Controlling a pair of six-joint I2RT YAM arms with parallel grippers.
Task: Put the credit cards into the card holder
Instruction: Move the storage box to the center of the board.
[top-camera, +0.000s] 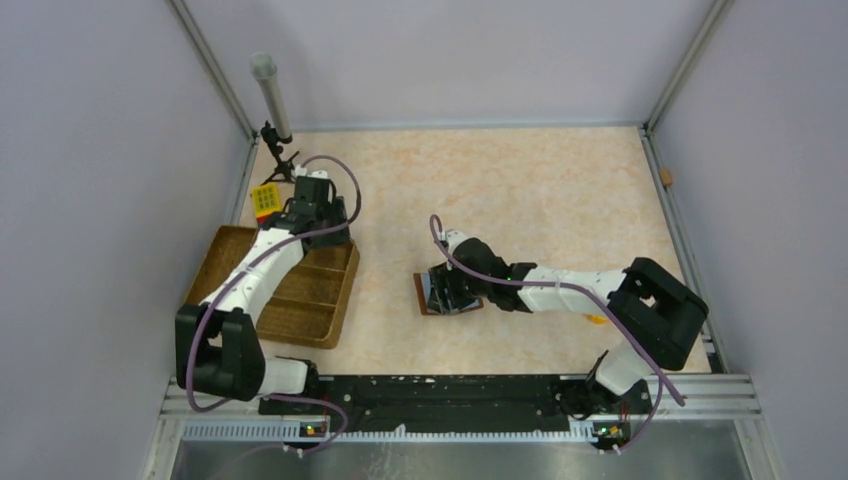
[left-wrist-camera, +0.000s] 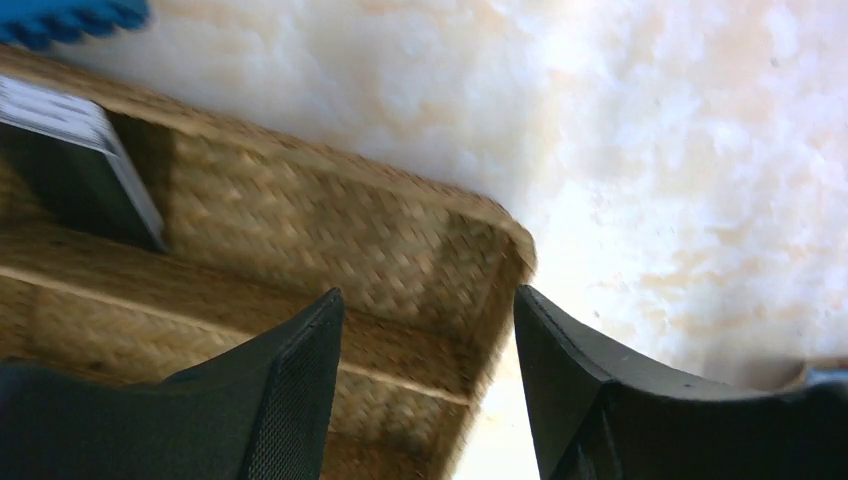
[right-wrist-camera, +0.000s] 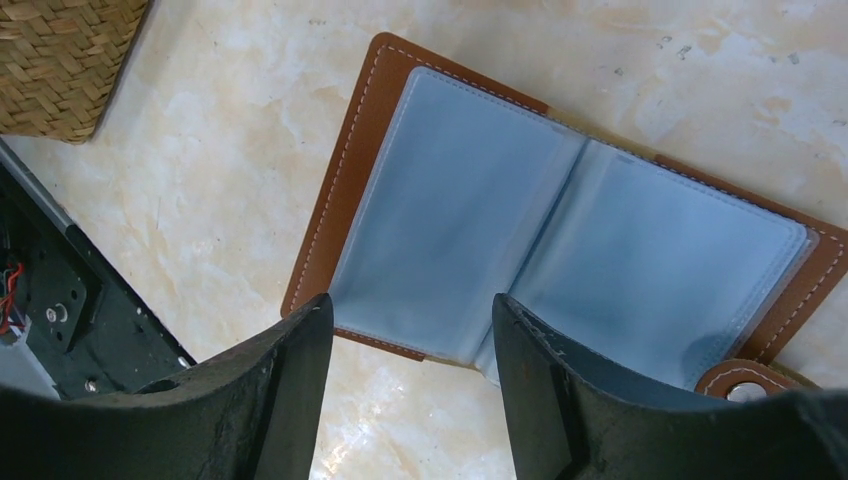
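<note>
Shows card holder (right-wrist-camera: 560, 240) spread open on marbled desk (top-camera: 520, 190), long axis left-right; right hand (right-wrist-camera: 412, 310) open above; left hand (left-wrist-camera: 430, 300) open over tray (left-wrist-camera: 350, 220); grey walls (top-camera: 450, 60).

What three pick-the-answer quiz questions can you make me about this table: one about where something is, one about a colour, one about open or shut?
1. Where does the card holder lie?
A. on the table, apart from the tray
B. inside the tray
C. on top of an arm

2. What colour is its cover?
A. green
B. white
C. brown

3. How is the right hand?
A. shut on a card
B. open, holding nothing
C. shut on the holder

Answers:
1 A: bare table shows between holder and tray.
2 C: a brown stitched edge frames the clear sleeves.
3 B: its fingers stand apart above the open holder.
</note>
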